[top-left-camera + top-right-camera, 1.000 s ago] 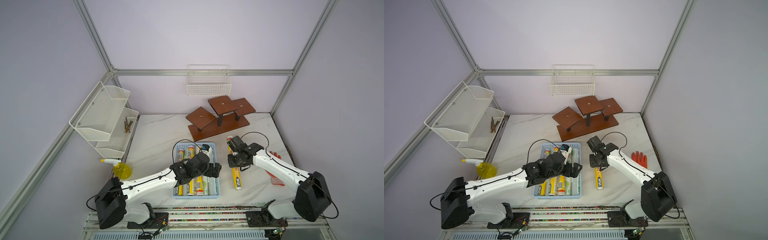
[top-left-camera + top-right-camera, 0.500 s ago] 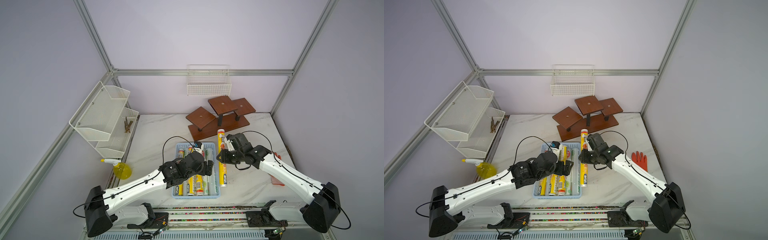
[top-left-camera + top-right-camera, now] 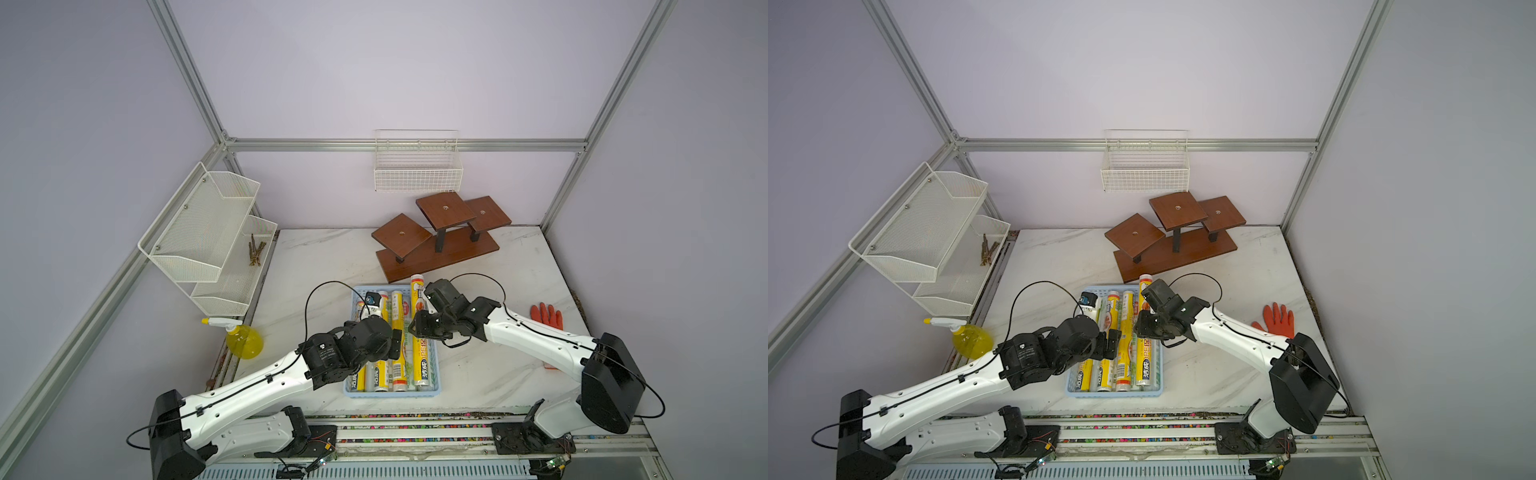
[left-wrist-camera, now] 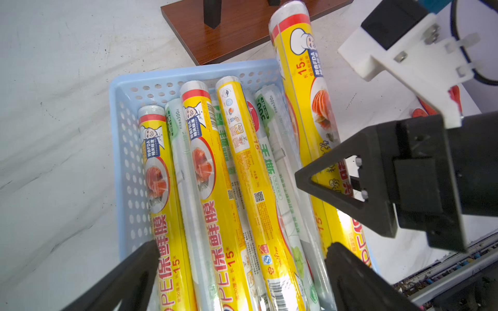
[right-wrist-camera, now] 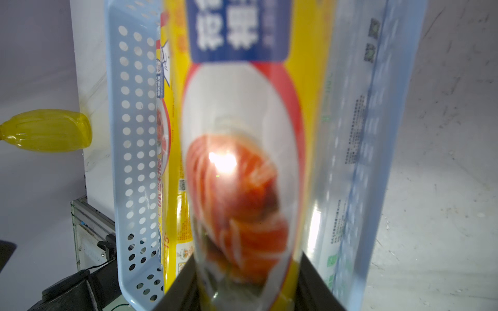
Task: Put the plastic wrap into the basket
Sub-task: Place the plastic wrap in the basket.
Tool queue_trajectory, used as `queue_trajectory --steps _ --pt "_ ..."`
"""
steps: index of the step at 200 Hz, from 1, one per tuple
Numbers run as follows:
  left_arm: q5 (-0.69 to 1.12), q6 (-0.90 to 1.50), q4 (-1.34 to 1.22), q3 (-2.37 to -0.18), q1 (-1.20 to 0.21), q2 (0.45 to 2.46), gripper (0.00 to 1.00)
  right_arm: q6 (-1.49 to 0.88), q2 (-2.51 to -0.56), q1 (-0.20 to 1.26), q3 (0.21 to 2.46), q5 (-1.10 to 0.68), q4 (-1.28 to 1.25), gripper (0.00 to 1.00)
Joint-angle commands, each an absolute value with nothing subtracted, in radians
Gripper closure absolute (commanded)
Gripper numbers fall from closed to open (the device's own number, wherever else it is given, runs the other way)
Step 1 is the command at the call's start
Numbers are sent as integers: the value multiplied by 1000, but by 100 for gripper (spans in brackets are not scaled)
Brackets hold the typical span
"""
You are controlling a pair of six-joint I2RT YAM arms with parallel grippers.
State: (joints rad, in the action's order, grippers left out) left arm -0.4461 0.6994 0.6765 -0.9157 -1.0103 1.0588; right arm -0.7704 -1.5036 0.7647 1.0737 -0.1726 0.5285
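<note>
Right fingers (image 5: 183, 290) are pressed onto a yellow roll (image 5: 242, 161), pinching it around its middle. The right gripper (image 3: 420, 328) holds the roll lengthwise over the side of the basket (image 3: 392, 392) nearest the right arm. Cannot tell whether the roll touches anything below.

Left fingers (image 4: 129, 277) are spread wide with nothing between them. The left gripper (image 3: 397, 343) hovers over the other rolls (image 4: 204, 188) lying packed in the basket, close beside the right gripper.

Risks from here:
- The held roll's far end juts past the basket's far wall, toward the wooden stand (image 3: 436, 253). If let go like this, it probably lands propped on the rim.
- The basket floor looks full. A slick round roll set on top near the low side wall could roll out onto the table.
- The grippers are crowded, so a sideways correction may knock them together.
</note>
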Motion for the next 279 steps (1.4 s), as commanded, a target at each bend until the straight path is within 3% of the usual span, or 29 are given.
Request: queue_trajectory --steps 1,142,279 --pt "-482 719 651 -907 -1010 1030 0 -797 -1495 772 1062 -153 469 61" --pt "-464 709 607 -896 -1010 1062 0 -751 -1621 776 1070 -158 500 56" --pt "-456 715 595 -891 -1011 1064 0 -760 -1606 785 1060 -95 535 49"
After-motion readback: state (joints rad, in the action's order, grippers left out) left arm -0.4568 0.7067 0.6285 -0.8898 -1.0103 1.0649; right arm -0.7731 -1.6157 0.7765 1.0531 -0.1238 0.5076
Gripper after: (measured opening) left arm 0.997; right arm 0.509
